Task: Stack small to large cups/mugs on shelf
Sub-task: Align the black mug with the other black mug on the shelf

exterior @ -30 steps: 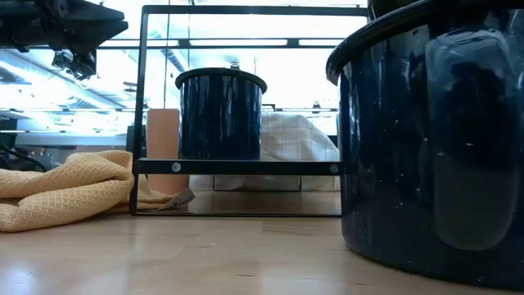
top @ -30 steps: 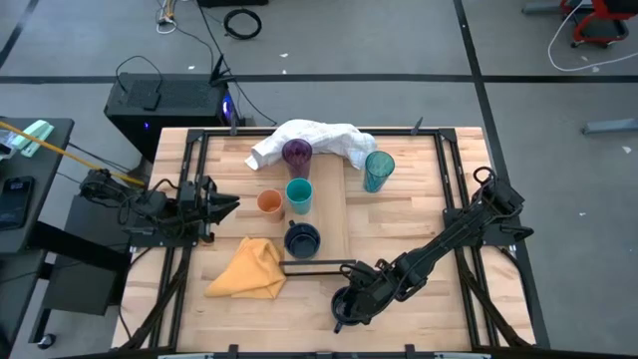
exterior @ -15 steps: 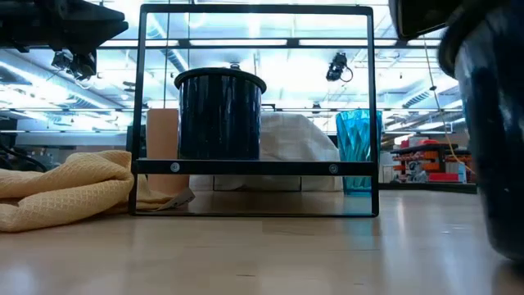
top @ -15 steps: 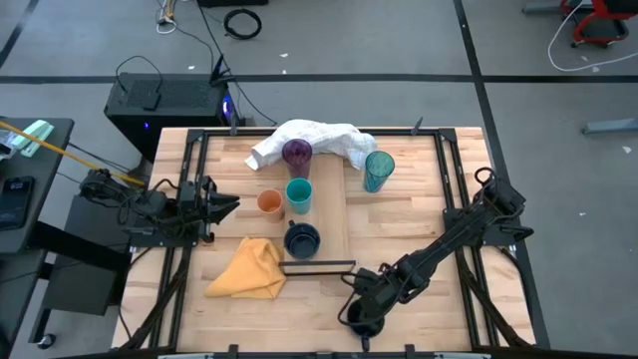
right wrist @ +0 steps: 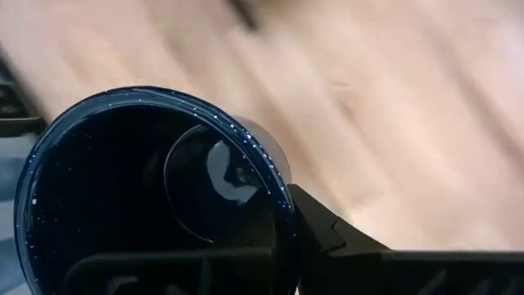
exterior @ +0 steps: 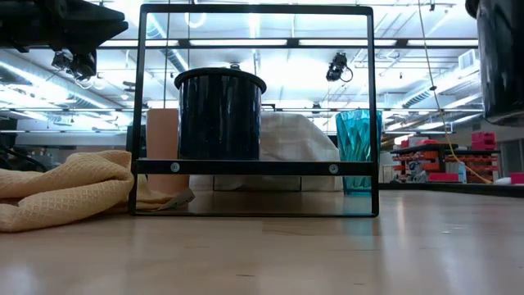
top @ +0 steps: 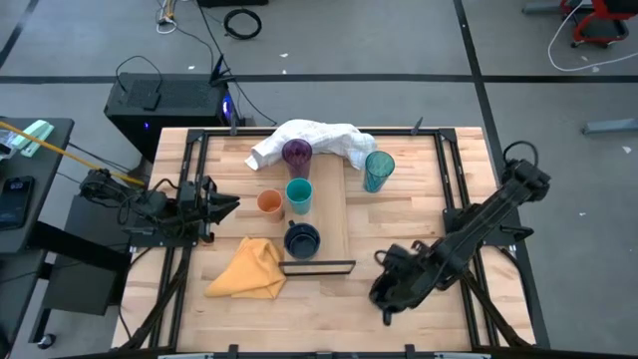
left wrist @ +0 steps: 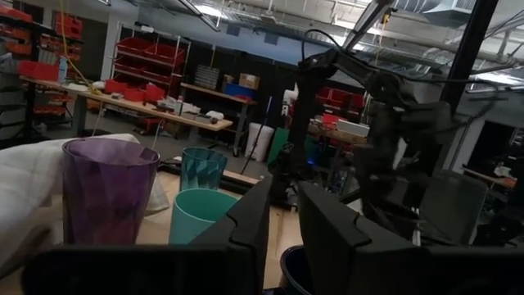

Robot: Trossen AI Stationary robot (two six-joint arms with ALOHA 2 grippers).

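The right pincer [top: 391,291] is hanging above the near right part of the worktop [top: 419,214], clamped on the rim of a navy mug [right wrist: 147,205], which it is holding clear of the surface. The left pincer [top: 227,206] is waiting at the worktop's left edge; its fingers [left wrist: 327,233] are standing slightly apart with nothing between them. The shelf [top: 334,214] is lying along the worktop's middle, dark rim toward the near edge. A second navy mug [top: 302,239] is sitting on it near that rim, with the teal cup [top: 299,194] behind it. The orange cup [top: 269,203] is standing just beside the teal cup. The purple tumbler [top: 296,154] is standing against a white cloth [top: 319,135]; the teal tumbler [top: 379,170] is standing to its right. A yellow cloth [top: 251,269] is lying near the left front.
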